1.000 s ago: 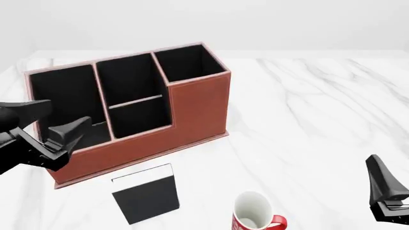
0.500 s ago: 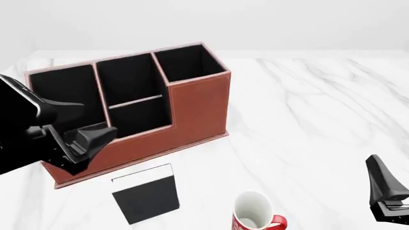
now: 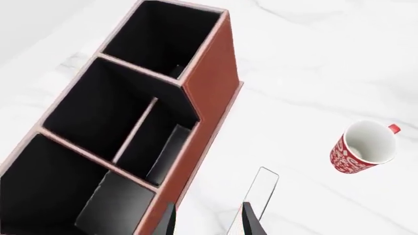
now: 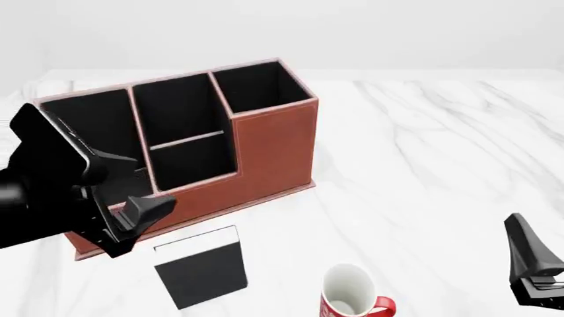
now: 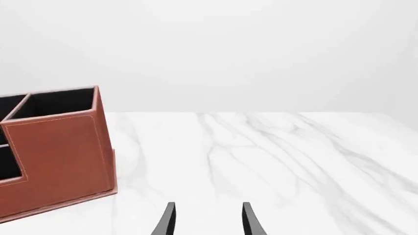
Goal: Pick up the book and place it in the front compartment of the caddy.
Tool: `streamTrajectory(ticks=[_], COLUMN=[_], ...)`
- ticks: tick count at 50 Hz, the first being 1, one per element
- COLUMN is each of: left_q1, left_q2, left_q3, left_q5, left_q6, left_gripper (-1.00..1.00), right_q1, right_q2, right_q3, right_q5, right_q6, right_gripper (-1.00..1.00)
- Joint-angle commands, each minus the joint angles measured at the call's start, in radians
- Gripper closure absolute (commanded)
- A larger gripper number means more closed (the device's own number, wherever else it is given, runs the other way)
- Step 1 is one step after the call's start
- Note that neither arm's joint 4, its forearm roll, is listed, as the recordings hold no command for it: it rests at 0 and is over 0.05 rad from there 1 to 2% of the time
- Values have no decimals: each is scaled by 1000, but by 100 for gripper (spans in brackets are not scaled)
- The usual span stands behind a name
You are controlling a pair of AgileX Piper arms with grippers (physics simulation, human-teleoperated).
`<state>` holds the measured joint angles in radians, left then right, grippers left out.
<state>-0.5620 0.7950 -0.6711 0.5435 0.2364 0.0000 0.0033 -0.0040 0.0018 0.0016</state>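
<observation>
The black book [image 4: 201, 267] stands upright on the marble table, white page edge up, just in front of the caddy. The reddish-brown caddy [image 4: 273, 148] stands at centre left. Its front compartment [image 4: 176, 109] is the middle pocket in front of the thin divider, and it is empty. My left gripper [image 4: 141, 228] is open and empty, hovering over the caddy's near wall, just left of and above the book. In the left wrist view the book [image 3: 258, 193] shows as a pale glossy slab beside the gripper [image 3: 207, 223], and the front compartment [image 3: 98, 105] is visible. My right gripper [image 4: 529, 271] is open and empty at the far right.
A red-and-white mug [image 4: 348, 300] stands upright right of the book, near the front edge; it also shows in the left wrist view [image 3: 362, 147]. The caddy's wide end pocket [image 4: 88, 135] is partly hidden by my left arm. The right wrist view shows the caddy's end wall [image 5: 58, 152].
My left arm has swung right and nearer, from the caddy's left end toward the book. The right arm, book and mug have not moved.
</observation>
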Motion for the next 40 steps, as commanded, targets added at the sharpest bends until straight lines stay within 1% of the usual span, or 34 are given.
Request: streamTrajectory(ticks=[1, 7, 8, 9, 11, 12, 13, 16, 17, 19, 20, 23, 27, 29, 31, 33, 34, 35, 36, 38, 39, 40], left_q1=[-31, -82, -100, -131, -122, -104, -122, -137, -159, -147, -157, -157, -167, -153, -186, -197, -180, -198, -190, -218, -205, -209], left_q2=[29, 19, 32, 15, 16, 31, 36, 48, 52, 59, 67, 70, 96, 125, 149, 153, 162, 179, 184, 198, 206, 215], left_q3=[-19, -32, -32, -39, -47, -49, -52, -73, -78, -91, -101, -117, -142, -157, -171, -178, -191, -193, -201, -211, -221, -230], left_q5=[28, 60, 69, 78, 85, 93, 102, 128, 141, 153, 166, 184, 214, 229, 251, 259, 263, 276, 277, 296, 300, 311], left_q6=[12, 0, -19, -39, -30, 4, -11, -17, -20, -16, -38, -37, -65, -60, -99, -101, -93, -111, -102, -126, -113, -116], left_gripper=[-100, -100, -100, -100, -100, -100, -100, -100, -100, -100, -100, -100, -100, -100, -100, -100, -100, -100, -100, -100, -100, -100], right_q1=[0, 0, 0, 0, 0, 0, 0, 0, 0, 0, 0, 0, 0, 0, 0, 0, 0, 0, 0, 0, 0, 0], right_q2=[-1, -1, -1, -2, -1, -1, -2, -1, -1, -2, -1, -1, -1, -1, -1, -1, -1, -1, -2, -1, -2, -1], right_q3=[0, 0, 0, 0, 0, 0, 0, 0, 0, 0, 0, 0, 0, 0, 0, 0, 0, 0, 0, 0, 0, 0], right_q5=[1, 1, 1, 1, 1, 1, 1, 1, 1, 1, 1, 1, 1, 1, 1, 1, 1, 1, 1, 1, 1, 1], right_q6=[0, 0, 0, 0, 0, 0, 0, 0, 0, 0, 0, 0, 0, 0, 0, 0, 0, 0, 0, 0, 0, 0], right_gripper=[-100, -100, -100, -100, -100, -100, -100, -100, -100, -100, -100, -100, -100, -100, -100, -100, -100, -100, -100, -100, -100, -100])
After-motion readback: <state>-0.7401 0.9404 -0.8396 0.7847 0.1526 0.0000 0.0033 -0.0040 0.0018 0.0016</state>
